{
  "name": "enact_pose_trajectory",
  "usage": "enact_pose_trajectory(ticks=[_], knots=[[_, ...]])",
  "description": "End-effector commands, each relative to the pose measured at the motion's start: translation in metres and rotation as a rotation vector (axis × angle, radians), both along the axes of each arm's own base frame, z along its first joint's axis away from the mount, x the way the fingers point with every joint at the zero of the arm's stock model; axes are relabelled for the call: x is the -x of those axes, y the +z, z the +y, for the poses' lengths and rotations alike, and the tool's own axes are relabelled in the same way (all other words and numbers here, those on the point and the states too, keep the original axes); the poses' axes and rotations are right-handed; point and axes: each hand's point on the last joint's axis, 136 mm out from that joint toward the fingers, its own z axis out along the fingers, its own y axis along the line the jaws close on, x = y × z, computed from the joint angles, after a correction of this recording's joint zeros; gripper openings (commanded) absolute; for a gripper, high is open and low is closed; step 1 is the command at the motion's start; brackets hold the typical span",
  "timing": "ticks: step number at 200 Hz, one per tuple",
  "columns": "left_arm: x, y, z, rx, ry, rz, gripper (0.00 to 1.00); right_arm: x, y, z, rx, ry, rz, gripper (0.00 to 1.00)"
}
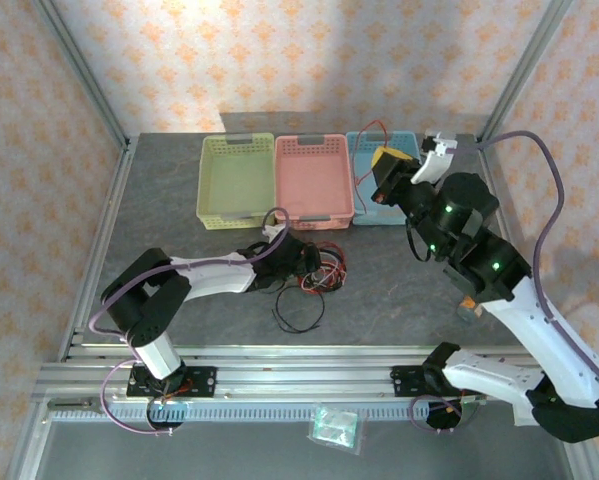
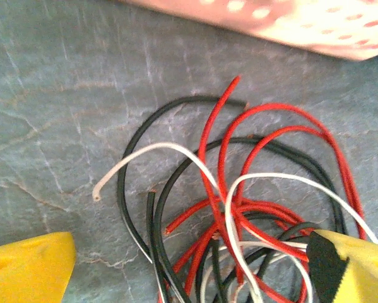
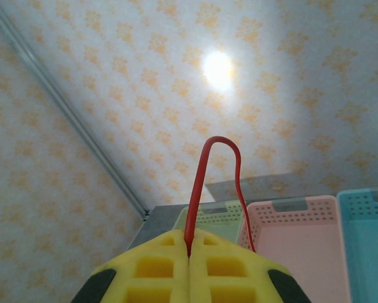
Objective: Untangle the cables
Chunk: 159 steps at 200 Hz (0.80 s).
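Cables [image 1: 317,268] lie in a tangle on the table [image 1: 179,230], at 6 o'clock of the pink basket [image 1: 314,143] and just beside it. Red, black and white strands cross each other.

Left pincer [image 2: 192,252] is low over the pile and spread wide, with many strands between its fingers [image 2: 24,268].

Right pincer [image 3: 190,252] is raised at 1 o'clock of the tangle, over the blue basket [image 1: 362,212]. It is pressed together on one red cable [image 3: 220,140] that arches out above it.

Risks:
- Left closes where it sits. It likely traps several strands at once, so a lift drags the whole knot or pulls the crossings tighter. Cause: no single strand is isolated between the fingers.
- Cannot tell whether the red cable's far end is free of the pile. If it isn't, moving right further away tugs the tangle toward 1 o'clock, out from under the left pincer.
- The pinch on the red cable looks narrow, at a bend. The wire is thin and smooth, so it may slip or spring out.
- A release off-centre may leave the cable draped on the basket rim or back on the table.
- A left pull toward 12 o'clock may snag strands on the pink basket wall.
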Motion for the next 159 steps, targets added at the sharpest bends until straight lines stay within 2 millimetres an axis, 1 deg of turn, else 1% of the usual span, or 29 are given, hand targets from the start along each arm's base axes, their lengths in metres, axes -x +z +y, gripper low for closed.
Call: enact_pose_trajectory(ticks=[1,29,48,55,59,63,78,103,124,142,159], knots=[[-0.008,0.058,0.012,-0.083,0.034,-0.169,0.96,-0.011,-0.007,-0.006,0.036,-0.068,0.045,0.00],[-0.011,0.102,0.018,-0.077,0.045,-0.303,0.97,-0.028,-0.025,-0.003,0.069,-0.129,0.114,0.00],[-0.010,0.123,0.029,-0.069,0.071,-0.380,0.96,-0.045,-0.042,-0.004,0.067,-0.184,0.174,0.00],[-0.010,0.126,0.035,-0.070,0.086,-0.403,0.96,-0.053,-0.050,-0.005,0.052,-0.207,0.206,0.00],[-0.009,0.128,0.038,-0.070,0.089,-0.414,0.96,-0.054,-0.050,-0.007,0.037,-0.217,0.214,0.00],[-0.009,0.130,0.040,-0.063,0.088,-0.423,0.96,-0.062,-0.060,-0.004,0.043,-0.226,0.238,0.00],[-0.011,0.136,0.039,-0.032,0.052,-0.441,0.96,-0.074,-0.073,-0.007,0.025,-0.294,0.272,0.00],[-0.019,0.145,0.029,0.014,-0.022,-0.449,0.97,-0.095,-0.093,-0.018,0.011,-0.395,0.335,0.00],[-0.026,0.154,0.017,0.010,-0.118,-0.464,0.98,-0.112,-0.109,-0.030,0.007,-0.472,0.387,0.00],[-0.030,0.155,0.006,0.044,-0.197,-0.451,0.98,-0.127,-0.121,-0.041,0.004,-0.525,0.411,0.00],[-0.035,0.154,-0.001,0.068,-0.244,-0.436,0.98,-0.145,-0.133,-0.050,0.004,-0.554,0.436,0.00]])
